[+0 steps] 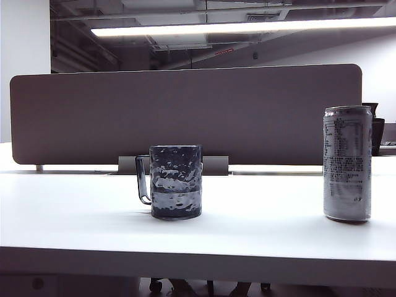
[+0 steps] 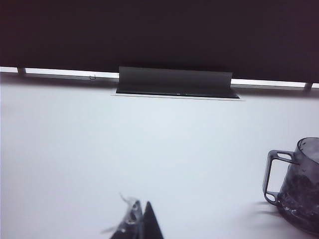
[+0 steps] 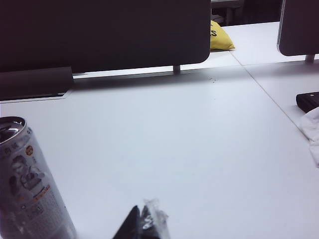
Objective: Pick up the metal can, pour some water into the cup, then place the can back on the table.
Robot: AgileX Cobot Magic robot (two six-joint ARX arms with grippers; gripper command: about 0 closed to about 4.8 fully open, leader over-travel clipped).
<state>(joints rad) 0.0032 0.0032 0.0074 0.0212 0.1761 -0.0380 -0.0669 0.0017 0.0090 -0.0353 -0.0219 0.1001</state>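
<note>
1. Step: nothing picked up yet, by my read. Can (image 1: 348, 163) stands upright on table (image 1: 74, 216) at right of exterior frame; cup (image 1: 176, 182) stands mid-frame, handle to frame left. The two are well apart.
2. Neither arm shows in exterior view.
3. Left gripper (image 2: 139, 222): tips peek in at bottom centre of left wrist view, pressed together w/ no gap, holding nothing. Cup sits at lower right of that frame, apart from tips.
4. Right gripper (image 3: 142, 224): tips at bottom centre of right wrist view, closed, empty. Can is at lower left of that frame, near but not touching.
5. Next move, my guess: right gripper is closer to can, so it needs to open jaws wide, swing toward can, close round the mid body. Can is tall + slim, so a nudge could tip it.
6. Water: can't tell if any is in cup; walls dark + dimpled.
7. Writing: can carries dense blocks of small dark print, plus small orange marks in right wrist view; too small to read. No brand legible. Yellow object (image 3: 219, 37) at upper right of right wrist view has dark lettering, unreadable.
</note>
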